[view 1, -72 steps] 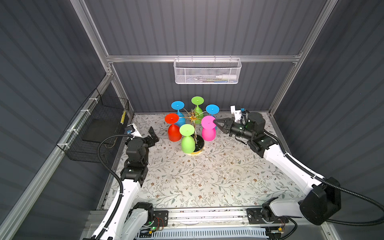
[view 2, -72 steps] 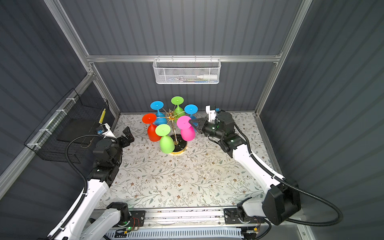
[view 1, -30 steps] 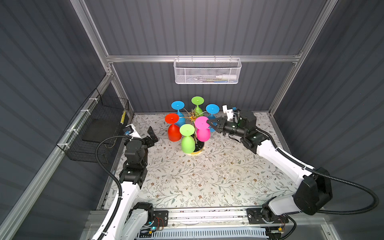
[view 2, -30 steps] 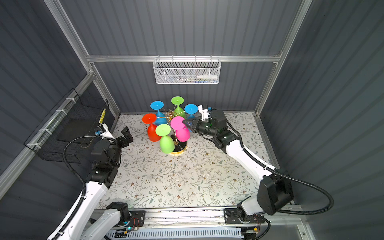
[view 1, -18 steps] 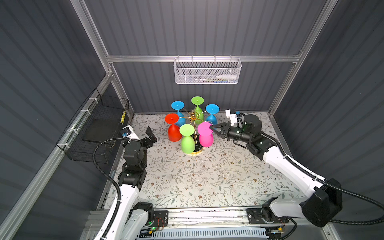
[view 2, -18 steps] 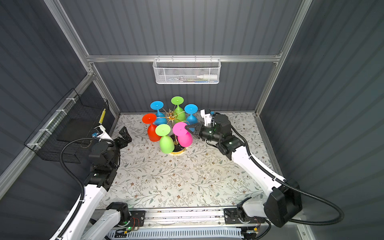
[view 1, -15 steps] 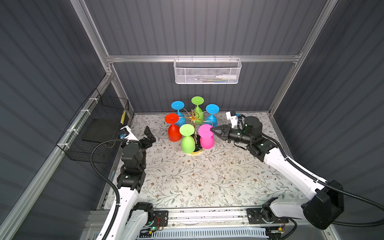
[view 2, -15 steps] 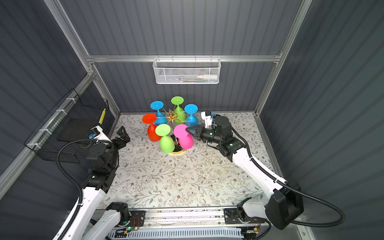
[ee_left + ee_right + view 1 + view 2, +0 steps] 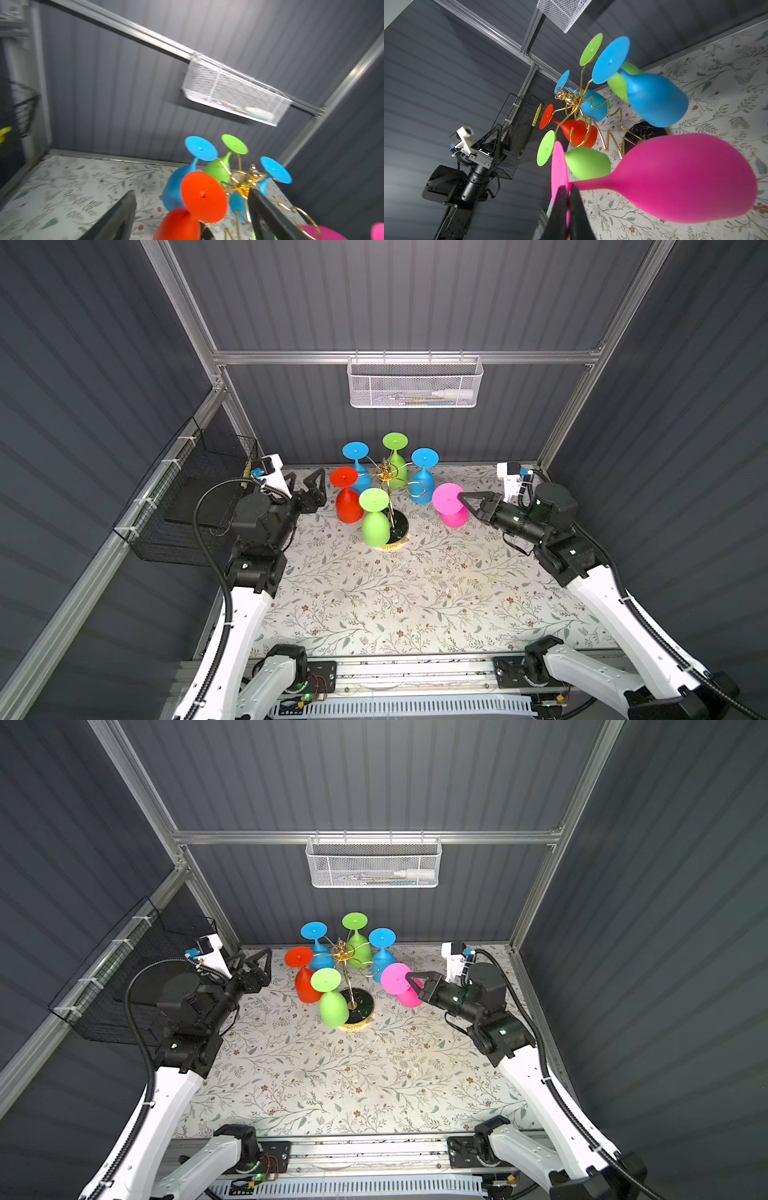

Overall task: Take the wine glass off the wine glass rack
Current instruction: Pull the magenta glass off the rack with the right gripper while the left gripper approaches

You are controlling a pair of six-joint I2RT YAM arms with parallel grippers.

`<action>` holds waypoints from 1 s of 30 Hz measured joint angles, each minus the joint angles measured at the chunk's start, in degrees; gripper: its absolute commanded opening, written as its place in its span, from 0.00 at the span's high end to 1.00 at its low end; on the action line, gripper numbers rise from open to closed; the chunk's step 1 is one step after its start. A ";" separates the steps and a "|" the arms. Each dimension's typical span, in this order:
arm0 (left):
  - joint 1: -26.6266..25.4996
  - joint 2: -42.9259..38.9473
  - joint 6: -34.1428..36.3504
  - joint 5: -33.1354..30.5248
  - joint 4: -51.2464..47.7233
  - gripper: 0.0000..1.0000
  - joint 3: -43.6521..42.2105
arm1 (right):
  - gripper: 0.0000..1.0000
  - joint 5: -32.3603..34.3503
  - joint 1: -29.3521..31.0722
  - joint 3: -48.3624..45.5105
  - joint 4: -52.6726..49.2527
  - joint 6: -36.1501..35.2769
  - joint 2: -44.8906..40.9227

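The right tool [image 9: 462,498] pinches the foot of the pink wine glass [image 9: 451,509]. The glass is upside down right of centre in both top views, just beside the gold rack [image 9: 385,473] and clear of its wire arms. The left tool [image 9: 308,484] is spread, near the red glass [image 9: 348,508] hanging on the rack. A white tube [image 9: 453,394] lies in the mesh basket [image 9: 361,385] at upper centre, any writing on it too small to read.
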 measured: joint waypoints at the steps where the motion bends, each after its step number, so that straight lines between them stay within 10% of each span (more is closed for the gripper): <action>1: 0.00 2.03 -0.31 4.68 0.04 0.15 1.92 | 1.00 0.44 0.02 0.39 -0.35 -1.05 -0.22; 10: -4.42 19.74 -8.00 36.26 5.86 0.25 9.84 | 1.00 1.62 2.32 8.41 -1.29 -8.81 3.02; 30: -20.22 27.63 -10.10 48.39 10.84 0.25 16.72 | 1.00 -1.25 6.95 12.39 -0.52 -12.98 6.49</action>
